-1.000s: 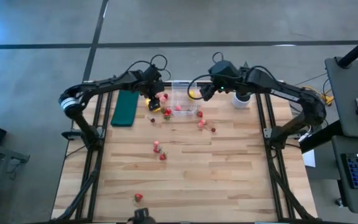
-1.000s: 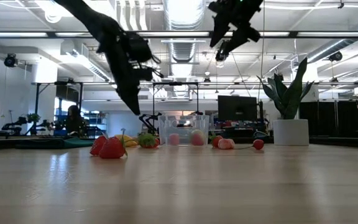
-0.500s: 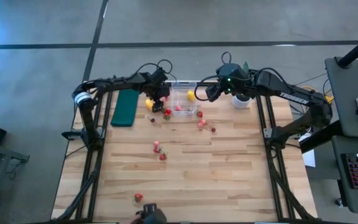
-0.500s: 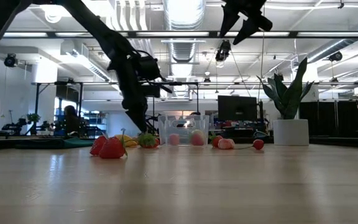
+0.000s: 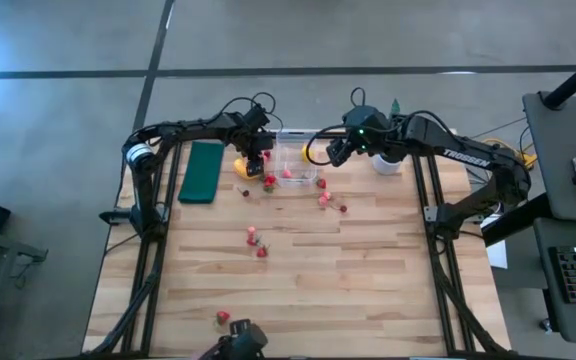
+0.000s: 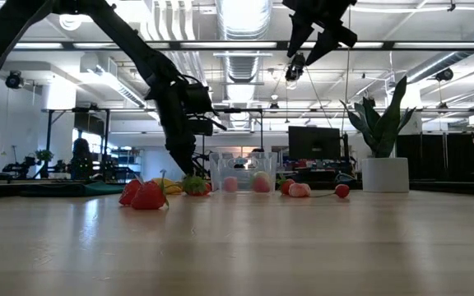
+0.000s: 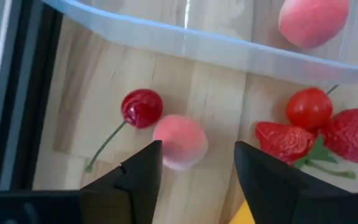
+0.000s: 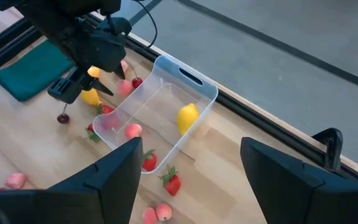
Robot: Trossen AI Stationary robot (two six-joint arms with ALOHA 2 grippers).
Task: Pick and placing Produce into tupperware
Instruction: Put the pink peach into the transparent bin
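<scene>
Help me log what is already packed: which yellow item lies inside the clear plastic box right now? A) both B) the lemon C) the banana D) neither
B. The right wrist view shows the lemon resting inside the clear plastic box near its far end, with a pink fruit also inside; the other yellow piece lies outside on the table by the left gripper.

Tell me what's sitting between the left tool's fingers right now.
In the left wrist view, a pink fruit lies on the wood between the left tool's open fingers, a cherry beside it.
</scene>
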